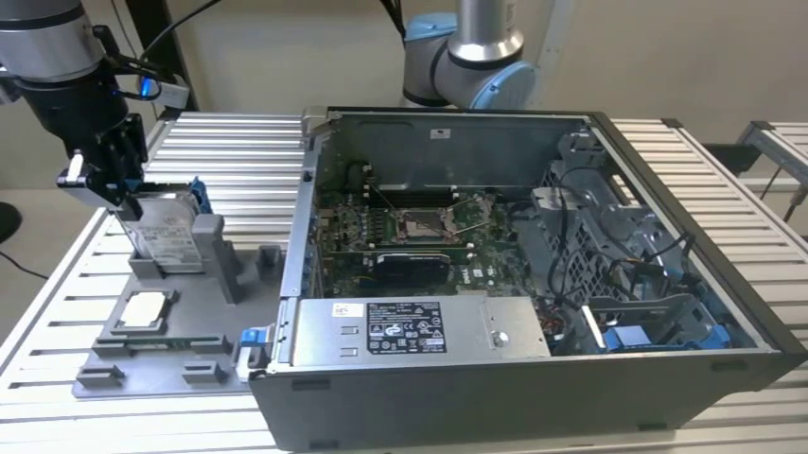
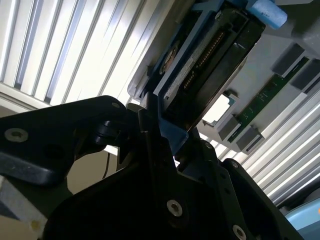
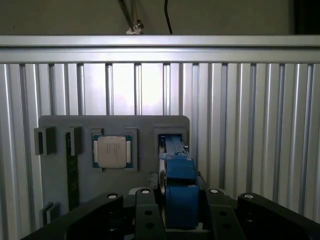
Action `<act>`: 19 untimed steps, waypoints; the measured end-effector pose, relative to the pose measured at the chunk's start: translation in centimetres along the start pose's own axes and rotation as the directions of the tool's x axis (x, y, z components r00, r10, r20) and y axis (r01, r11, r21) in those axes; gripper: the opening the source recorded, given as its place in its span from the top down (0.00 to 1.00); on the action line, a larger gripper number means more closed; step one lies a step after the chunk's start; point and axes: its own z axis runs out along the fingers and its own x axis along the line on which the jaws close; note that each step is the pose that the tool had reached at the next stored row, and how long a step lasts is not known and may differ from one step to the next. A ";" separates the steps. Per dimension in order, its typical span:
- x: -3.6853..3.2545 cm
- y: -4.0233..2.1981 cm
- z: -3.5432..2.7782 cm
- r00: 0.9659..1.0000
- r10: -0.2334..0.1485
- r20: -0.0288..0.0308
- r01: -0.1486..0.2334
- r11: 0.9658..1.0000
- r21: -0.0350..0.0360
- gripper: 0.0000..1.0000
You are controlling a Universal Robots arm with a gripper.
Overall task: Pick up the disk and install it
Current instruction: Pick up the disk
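Note:
The disk (image 1: 168,233), a silver-grey drive with a white label in a blue carrier frame, stands on edge in a slot of the grey holder (image 1: 189,260) at the exterior view's left. My gripper (image 1: 123,200) reaches down onto its upper edge. In the first wrist view the blue carrier (image 3: 176,167) sits tight between my two black fingers (image 3: 146,200), and my gripper (image 3: 178,194) is shut on it. The second wrist view shows the disk (image 2: 210,60) from its connector end, its blue frame clamped in my gripper (image 2: 165,127).
A grey fixture plate (image 1: 158,369) carries a small square chip (image 1: 142,309) and a green memory stick (image 3: 72,172). To the exterior view's right lies an open computer case (image 1: 758,355) with a grey power supply box (image 1: 404,326) and blue-tabbed bays (image 1: 638,336). Another arm's base (image 1: 470,57) stands behind.

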 end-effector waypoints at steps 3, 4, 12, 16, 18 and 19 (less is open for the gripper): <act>0.00 0.00 0.00 1.000 0.000 0.000 0.000 1.000 0.000 1.00; 0.00 -0.01 0.00 1.000 0.000 0.000 0.000 1.000 0.000 1.00; 0.00 0.00 -0.29 1.000 0.000 0.000 0.000 1.000 0.000 1.00; 0.00 0.00 -0.51 1.000 0.000 0.000 0.000 1.000 0.000 1.00; 0.00 0.00 -0.60 1.000 0.000 0.000 0.000 1.000 0.000 1.00; 0.00 0.00 -0.66 1.000 0.000 0.000 0.000 1.000 0.000 1.00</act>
